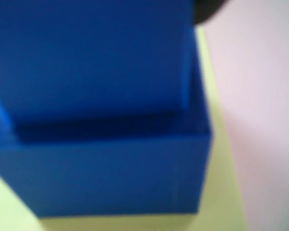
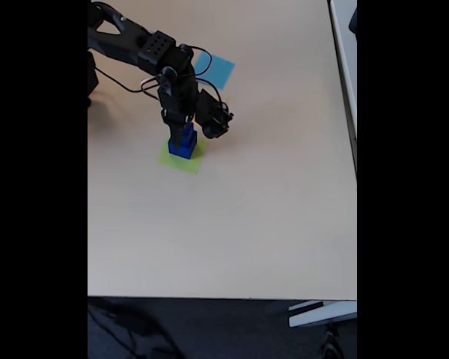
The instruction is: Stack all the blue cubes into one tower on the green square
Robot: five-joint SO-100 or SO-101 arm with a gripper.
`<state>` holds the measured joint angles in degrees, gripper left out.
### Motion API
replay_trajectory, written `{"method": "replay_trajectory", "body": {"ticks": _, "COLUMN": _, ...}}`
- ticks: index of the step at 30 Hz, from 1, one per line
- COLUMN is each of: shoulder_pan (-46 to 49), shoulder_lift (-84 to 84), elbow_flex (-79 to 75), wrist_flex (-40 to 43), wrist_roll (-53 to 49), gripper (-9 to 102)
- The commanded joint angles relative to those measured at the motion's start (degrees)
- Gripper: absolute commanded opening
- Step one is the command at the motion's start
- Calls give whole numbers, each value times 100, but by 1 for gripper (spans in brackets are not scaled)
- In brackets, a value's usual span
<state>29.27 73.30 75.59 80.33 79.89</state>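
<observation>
In the fixed view, the black robot arm reaches in from the far left and bends straight down over the flat lime-green paper square. On that square stands a tower of glossy dark blue cubes. The black gripper points down right on top of the tower, so the tower is directly under it. The gripper is part open, but I cannot tell if it is holding the top cube.

In the wrist view, a smaller blue cube sits on a bigger blue cube, with green paper peeking out at the near side and the right. It is blurry.

Further right and far back in the fixed view lies a flat light blue paper square, well apart from the tower. The pale table has nothing close to the tower that gets in the way.

I think the next move is to line the top cube up over the lower one so the tower does not tip.
</observation>
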Motion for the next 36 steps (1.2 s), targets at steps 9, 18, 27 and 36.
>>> {"method": "replay_trajectory", "body": {"ticks": 9, "shoulder_pan": 18, "shoulder_lift": 79, "elbow_flex": -466, "wrist_flex": 114, "wrist_roll": -70, "gripper": 28}}
{"method": "replay_trajectory", "body": {"ticks": 18, "shoulder_pan": 62, "shoulder_lift": 79, "elbow_flex": -466, "wrist_flex": 132, "wrist_roll": -114, "gripper": 28}}
{"method": "replay_trajectory", "body": {"ticks": 27, "shoulder_pan": 105, "shoulder_lift": 44, "elbow_flex": -510, "wrist_flex": 132, "wrist_roll": -167, "gripper": 28}}
{"method": "replay_trajectory", "body": {"ticks": 36, "shoulder_pan": 88, "shoulder_lift": 18, "elbow_flex": -624, "wrist_flex": 202, "wrist_roll": -176, "gripper": 28}}
